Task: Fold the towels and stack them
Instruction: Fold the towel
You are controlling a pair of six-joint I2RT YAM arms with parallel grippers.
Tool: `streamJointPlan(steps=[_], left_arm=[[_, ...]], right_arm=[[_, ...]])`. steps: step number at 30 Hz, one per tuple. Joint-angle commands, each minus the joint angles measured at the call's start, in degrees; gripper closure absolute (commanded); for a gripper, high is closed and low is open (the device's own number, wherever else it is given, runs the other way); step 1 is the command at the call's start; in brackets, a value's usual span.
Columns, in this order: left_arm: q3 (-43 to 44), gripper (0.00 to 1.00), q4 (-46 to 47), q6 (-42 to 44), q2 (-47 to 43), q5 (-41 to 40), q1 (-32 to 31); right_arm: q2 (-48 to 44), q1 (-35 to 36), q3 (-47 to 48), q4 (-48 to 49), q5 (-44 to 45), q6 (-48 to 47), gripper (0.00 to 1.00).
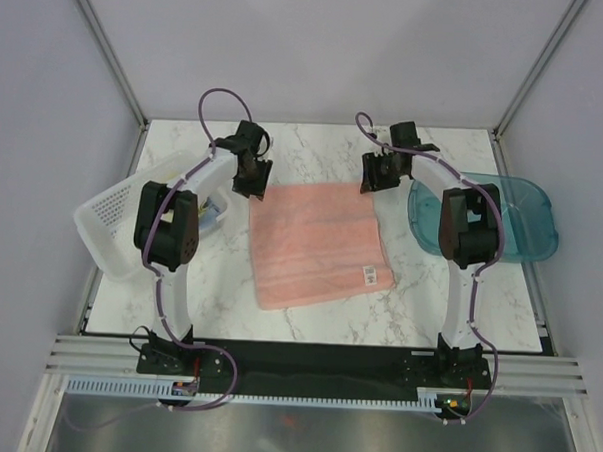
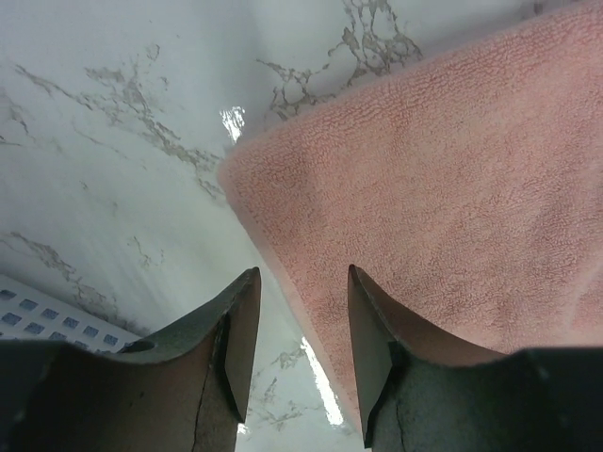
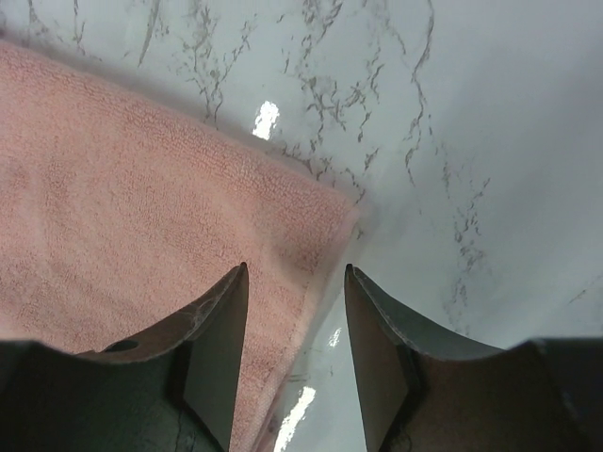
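Observation:
A salmon-pink towel (image 1: 319, 242) lies flat in the middle of the marble table, a small white tag near its front right corner. My left gripper (image 1: 253, 180) hovers over the towel's far left corner (image 2: 247, 162), open, its fingers straddling the left edge. My right gripper (image 1: 378, 175) is over the far right corner (image 3: 334, 202), also open, the right edge running between its fingers. Neither holds anything. A bit of yellow and blue cloth (image 1: 214, 211) shows inside the basket, mostly hidden by the left arm.
A white perforated basket (image 1: 112, 218) stands at the left edge of the table. A teal translucent tray (image 1: 527, 211) sits at the right edge. Grey walls enclose the back and sides.

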Motion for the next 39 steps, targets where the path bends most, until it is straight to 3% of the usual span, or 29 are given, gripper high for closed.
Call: streamJointPlan(steps=[1,30,39], left_arm=[[3.4,0.5,2.5,3.7,0.3,2.2,0.9],[9.2,0.51,2.7,10.3,9.5,6.3,3.5],[9.9,0.6,2.7,11.0,11.3,7.0,3.6]], right_arm=[[1.4,-0.9,3.6,0.1,-1.1,-2.7,0.47],[8.5,-1.9,11.7,-1.3,-7.5,-9.4,0.54],[10.4,-1.8,13.0,-1.0,-8.1,-10.0,0.57]])
